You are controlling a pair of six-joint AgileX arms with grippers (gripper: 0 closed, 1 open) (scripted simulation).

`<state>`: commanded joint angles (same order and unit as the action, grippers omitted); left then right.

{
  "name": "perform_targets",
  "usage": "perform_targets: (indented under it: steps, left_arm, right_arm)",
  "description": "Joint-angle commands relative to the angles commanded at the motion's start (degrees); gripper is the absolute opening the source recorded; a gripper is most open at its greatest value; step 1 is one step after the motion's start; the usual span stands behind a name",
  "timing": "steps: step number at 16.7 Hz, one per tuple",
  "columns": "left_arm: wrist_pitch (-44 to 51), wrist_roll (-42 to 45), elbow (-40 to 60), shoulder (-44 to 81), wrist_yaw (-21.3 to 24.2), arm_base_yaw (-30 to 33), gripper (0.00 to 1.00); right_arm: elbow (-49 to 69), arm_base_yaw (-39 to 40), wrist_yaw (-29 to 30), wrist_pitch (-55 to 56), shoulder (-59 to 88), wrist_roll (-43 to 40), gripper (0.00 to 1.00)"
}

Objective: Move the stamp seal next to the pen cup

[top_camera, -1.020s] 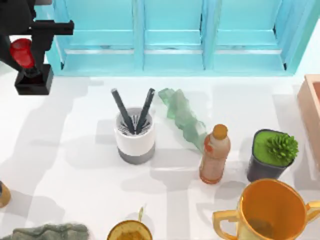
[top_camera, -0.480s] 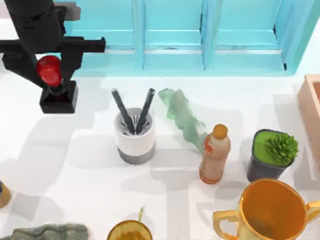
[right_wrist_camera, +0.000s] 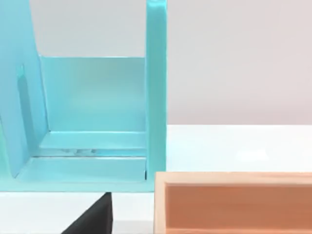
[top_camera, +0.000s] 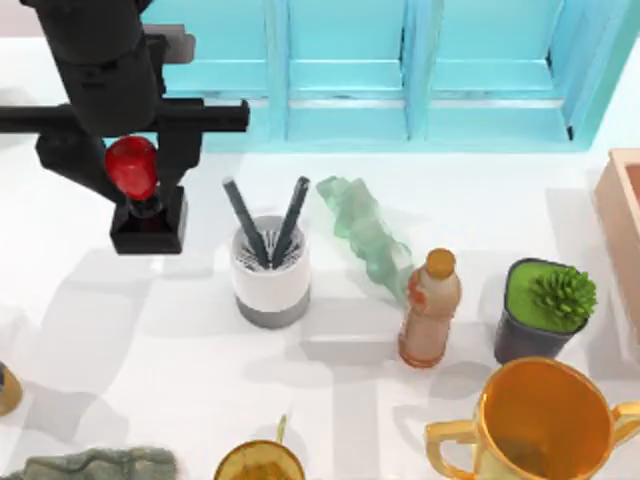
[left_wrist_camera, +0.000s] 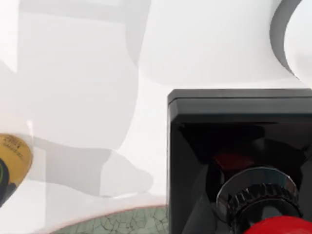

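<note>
- Red-knobbed seal (top_camera: 133, 168) hangs in the left gripper (top_camera: 128, 170), jaws clenched on its knob, above the worktop (top_camera: 120, 330).
- Seal is just left of the pen cup (top_camera: 269, 272), apart.

At upper left of the top view, the seal (top_camera: 143, 195) has a glossy red knob on a black block. The cup (top_camera: 269, 277) at centre is white with a grey band and black pens. The shelf (top_camera: 350, 70) is turquoise, the table (top_camera: 150, 340) white.
</note>
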<state>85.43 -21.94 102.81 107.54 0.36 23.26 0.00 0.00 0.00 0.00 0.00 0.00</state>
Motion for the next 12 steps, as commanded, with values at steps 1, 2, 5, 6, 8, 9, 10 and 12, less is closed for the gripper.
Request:
perform_targets:
  steps: [1,2,5,6,8,9,10,12]
  left_arm:
    - [-0.2,0.0,-0.2,0.0,0.0,0.0,0.0]
    - [-0.8,0.0,-0.9,-0.2,0.0,0.0,0.0]
    - [-2.9,-0.1,-3.4,-0.6,0.0,0.2,0.0]
    - [-3.6,-0.1,-4.0,-0.7,0.0,0.2,0.0]
    - [-3.7,-0.1,-4.2,-0.7,0.0,0.2,0.0]
    - [-3.7,-0.1,-4.2,-0.7,0.0,0.2,0.0]
    - [-3.7,-0.1,-4.2,-0.7,0.0,0.2,0.0]
    - [-3.7,-0.1,-4.2,-0.7,0.0,0.2,0.15]
  right_arm:
    - [0.0,0.0,0.0,0.0,0.0,0.0,1.0]
    - [0.0,0.0,0.0,0.0,0.0,0.0,1.0]
    - [0.0,0.0,0.0,0.0,0.0,0.0,1.0]
    - [0.0,0.0,0.0,0.0,0.0,0.0,1.0]
    - [0.0,0.0,0.0,0.0,0.0,0.0,1.0]
    - [0.0,0.0,0.0,0.0,0.0,0.0,1.0]
    - [0.0,0.0,0.0,0.0,0.0,0.0,1.0]
    - [0.0,0.0,0.0,0.0,0.0,0.0,1.0]
